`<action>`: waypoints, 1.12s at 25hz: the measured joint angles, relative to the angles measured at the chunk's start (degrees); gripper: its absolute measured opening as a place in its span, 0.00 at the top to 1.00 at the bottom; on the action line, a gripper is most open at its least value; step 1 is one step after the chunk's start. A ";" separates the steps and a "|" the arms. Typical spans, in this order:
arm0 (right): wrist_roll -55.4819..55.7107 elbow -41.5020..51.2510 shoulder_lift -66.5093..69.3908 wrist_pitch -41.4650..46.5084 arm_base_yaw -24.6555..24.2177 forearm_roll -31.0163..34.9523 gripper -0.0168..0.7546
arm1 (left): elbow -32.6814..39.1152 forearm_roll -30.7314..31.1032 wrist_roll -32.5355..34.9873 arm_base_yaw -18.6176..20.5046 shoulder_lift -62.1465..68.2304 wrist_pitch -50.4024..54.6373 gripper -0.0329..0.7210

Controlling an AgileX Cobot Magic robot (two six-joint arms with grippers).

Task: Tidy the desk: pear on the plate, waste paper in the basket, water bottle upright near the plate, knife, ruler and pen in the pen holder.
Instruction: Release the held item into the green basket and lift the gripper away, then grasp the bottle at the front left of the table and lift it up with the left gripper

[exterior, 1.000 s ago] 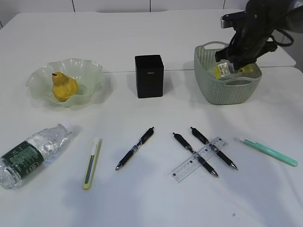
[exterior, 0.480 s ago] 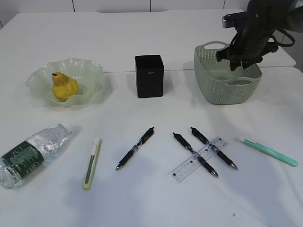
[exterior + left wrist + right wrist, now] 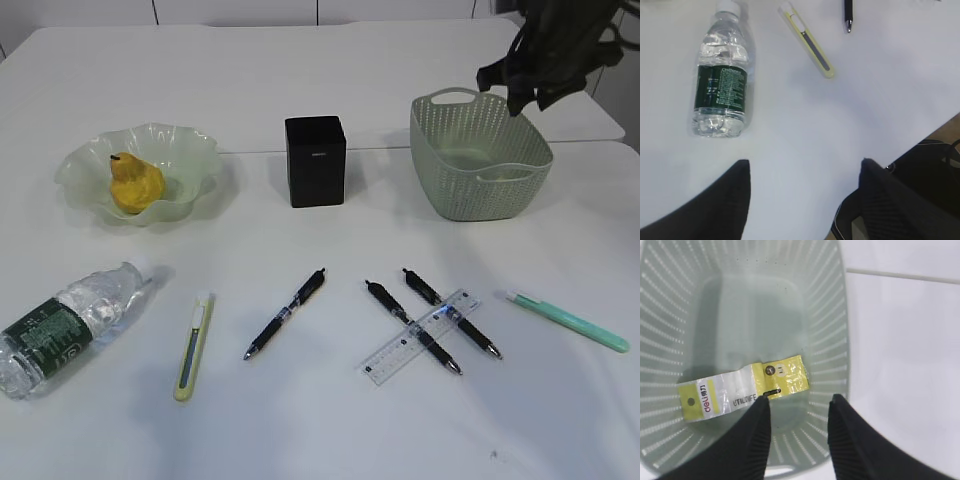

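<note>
The waste paper (image 3: pixel 740 387), a yellow and white wrapper, lies on the floor of the green basket (image 3: pixel 825 300). My right gripper (image 3: pixel 799 400) hangs open and empty over it, above the basket's (image 3: pixel 480 190) back right rim (image 3: pixel 525 85). The pear (image 3: pixel 135 185) sits in the glass plate (image 3: pixel 190 150). On its side at the front left lies the water bottle (image 3: pixel 722 80), with my left gripper (image 3: pixel 805 165) open above the table near it. The yellow knife (image 3: pixel 194 345), ruler (image 3: pixel 420 337) and three pens (image 3: pixel 286 313) lie flat. The black pen holder (image 3: pixel 316 160) stands at centre back.
A mint-green knife (image 3: pixel 567 320) lies at the front right. Two pens (image 3: pixel 412 327) cross over the ruler. The table's front edge (image 3: pixel 940 130) runs close beside my left gripper, with black gear below it.
My right gripper has opened and let the waste paper drop into the basket. It then rose up and away to the right. The left arm has not moved.
</note>
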 joint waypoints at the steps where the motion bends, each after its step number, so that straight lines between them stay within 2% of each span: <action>1: -0.35 0.00 -1.62 0.91 0.00 0.45 0.57 | 0.00 0.15 0.00 0.00 0.00 0.00 0.33; 4: -0.35 0.00 -1.62 0.91 0.00 0.45 0.57 | 0.00 0.90 0.00 0.00 1.26 0.53 0.31; 5: -3.62 0.00 -6.43 5.34 0.00 4.41 0.57 | 0.00 1.33 0.00 0.00 2.11 0.77 0.29; 6: -3.62 0.00 -6.43 5.34 0.00 4.41 0.57 | 0.00 1.75 0.00 0.00 3.13 0.87 0.27; 7: -5.61 -0.02 -8.55 8.67 0.00 7.59 0.57 | 0.00 2.20 0.00 0.00 4.11 1.00 0.26; 12: -9.30 -0.02 -11.02 15.29 0.00 11.58 0.56 | 0.00 5.06 0.00 0.00 10.79 1.23 0.18; 19: -11.29 -0.02 -15.27 16.54 0.00 17.93 0.57 | 0.00 7.58 0.00 0.00 16.44 1.25 0.16; 28: -12.08 2.14 -23.28 16.68 0.00 18.98 0.56 | -1.37 10.35 0.00 0.00 16.56 0.48 0.16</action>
